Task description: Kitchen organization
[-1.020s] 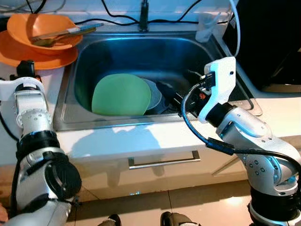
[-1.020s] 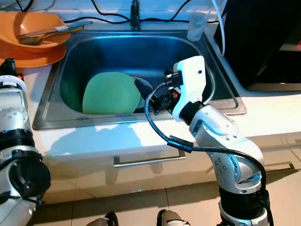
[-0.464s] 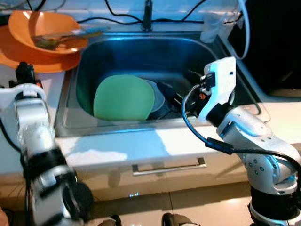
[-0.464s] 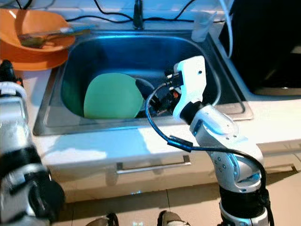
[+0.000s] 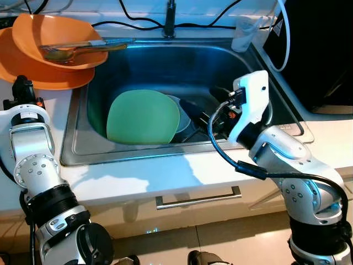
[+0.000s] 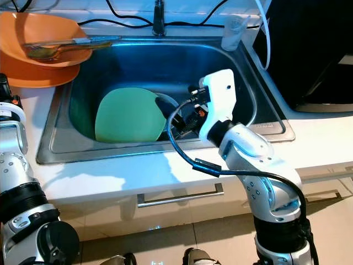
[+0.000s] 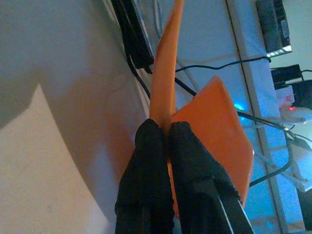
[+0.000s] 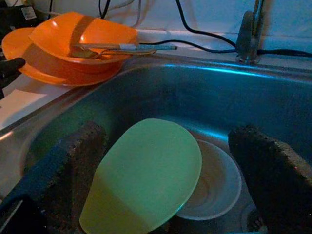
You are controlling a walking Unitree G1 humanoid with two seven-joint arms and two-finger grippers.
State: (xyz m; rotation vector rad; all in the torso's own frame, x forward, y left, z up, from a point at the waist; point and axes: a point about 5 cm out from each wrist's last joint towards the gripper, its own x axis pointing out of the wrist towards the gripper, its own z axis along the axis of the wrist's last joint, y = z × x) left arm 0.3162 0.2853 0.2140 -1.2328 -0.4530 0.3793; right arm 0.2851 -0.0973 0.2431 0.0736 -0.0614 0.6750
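Head view: the green plate (image 5: 142,117) leans on a white bowl (image 5: 183,114) in the sink (image 5: 77,152).

Left wrist: left gripper (image 7: 165,141) pinches the orange plate (image 7: 163,63), which could tip.

Right wrist: right gripper (image 8: 165,146), wide apart, could knock the green plate sliding.

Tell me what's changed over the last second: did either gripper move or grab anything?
The right gripper has edged slightly further over the steel sink, fingers open above the green plate; nothing grabbed. The left gripper stays shut on the orange plate's rim. Orange bowl and cutlery have shifted towards the sink; white bowl lies unchanged.
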